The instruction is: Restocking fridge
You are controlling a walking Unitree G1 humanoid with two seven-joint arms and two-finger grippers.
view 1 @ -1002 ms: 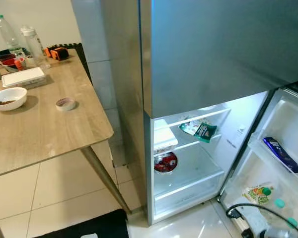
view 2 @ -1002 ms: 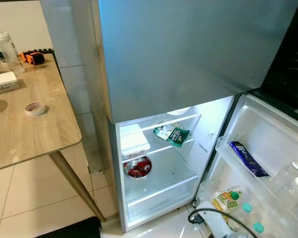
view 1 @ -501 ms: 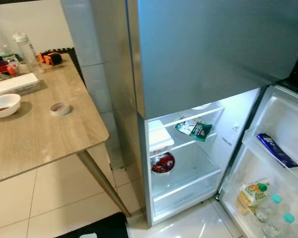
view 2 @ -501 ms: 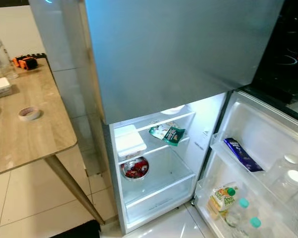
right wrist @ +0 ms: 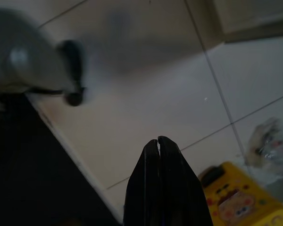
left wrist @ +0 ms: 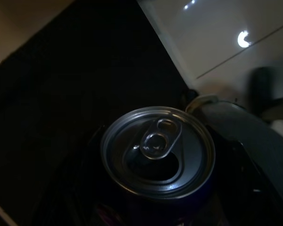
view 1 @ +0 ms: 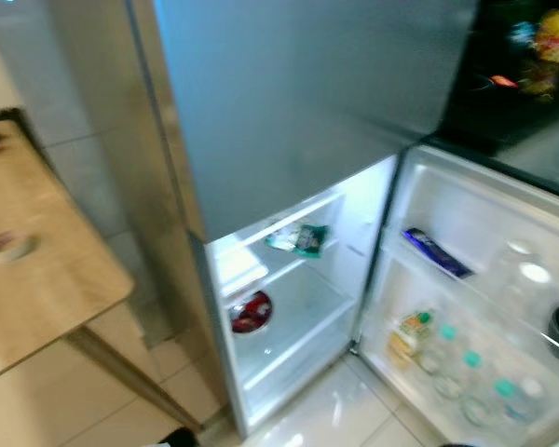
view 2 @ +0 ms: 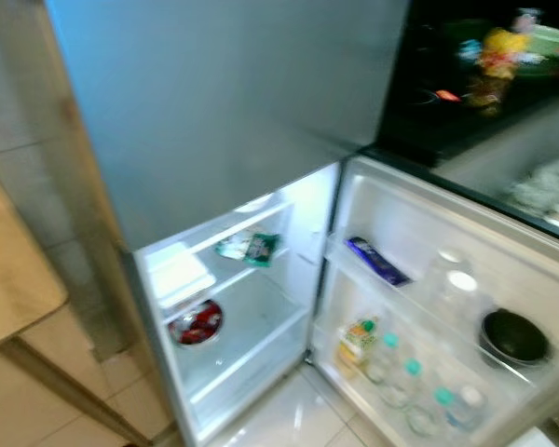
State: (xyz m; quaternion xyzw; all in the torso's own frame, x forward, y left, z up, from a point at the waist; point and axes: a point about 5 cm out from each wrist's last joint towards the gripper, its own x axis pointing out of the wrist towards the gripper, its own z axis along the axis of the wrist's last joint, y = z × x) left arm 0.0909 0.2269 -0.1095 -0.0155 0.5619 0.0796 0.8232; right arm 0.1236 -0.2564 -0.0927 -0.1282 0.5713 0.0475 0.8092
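Observation:
The fridge (view 1: pixel 289 102) stands before me with its lower door (view 1: pixel 489 279) swung open to the right. Its lit shelves hold a white box (view 1: pixel 238 270), a green packet (view 1: pixel 301 239) and a bowl of red food (view 1: pixel 251 314). The door racks carry a blue packet (view 1: pixel 433 253), a juice carton (view 1: pixel 408 333), several capped bottles (view 1: pixel 466 368) and clear jars (view 1: pixel 531 279). My left gripper (left wrist: pixel 155 207) is shut on a dark blue drink can (left wrist: pixel 158 150), seen from its silver top. My right gripper (right wrist: pixel 158 141) hangs shut over the tiled floor.
A wooden table (view 1: pixel 47 279) with a tape roll (view 1: pixel 7 244) stands at the left, its leg (view 1: pixel 121 372) slanting toward the fridge. A dark counter (view 2: pixel 484 84) with colourful items runs behind the open door. A black mat (left wrist: pixel 61 94) and a yellow pack (right wrist: pixel 236 197) lie on the floor.
The camera has swung to the right and the picture is blurred. The table has slid mostly off the left edge, and more of the door racks and the counter has come into view.

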